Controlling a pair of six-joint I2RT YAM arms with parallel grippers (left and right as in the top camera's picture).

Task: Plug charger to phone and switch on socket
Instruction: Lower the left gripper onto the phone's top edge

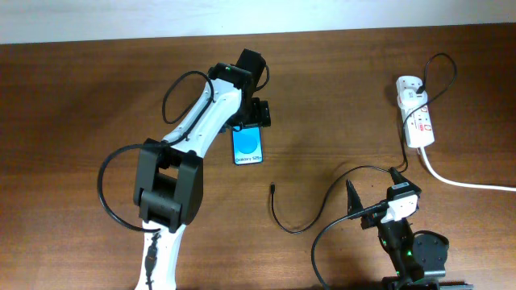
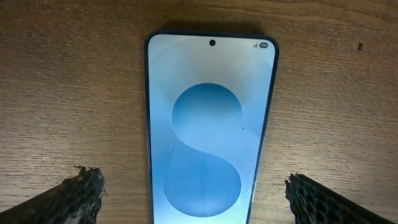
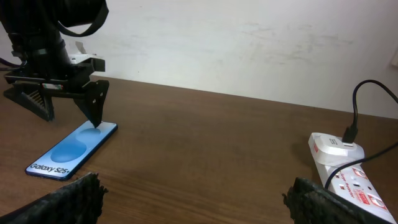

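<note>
The phone [image 1: 248, 147] lies flat on the table, blue screen up; it also shows in the left wrist view [image 2: 211, 124] and the right wrist view [image 3: 71, 152]. My left gripper [image 1: 250, 121] is open and low over the phone's far end, a finger on each side [image 2: 196, 186]. The socket [image 1: 416, 121] lies at the far right, and shows in the right wrist view [image 3: 348, 171]. The charger cable [image 1: 322, 205] runs from a plug in the socket and loops across the table. Its tip [image 1: 274, 188] lies loose below and right of the phone. My right gripper [image 1: 375, 189] is open and empty beside the cable loop [image 3: 196, 190].
The socket's thick white cord [image 1: 468, 184] runs off the right edge. The left arm [image 1: 189, 129] stretches across the left half of the table. A pale wall [image 3: 249, 43] stands behind the table's far edge.
</note>
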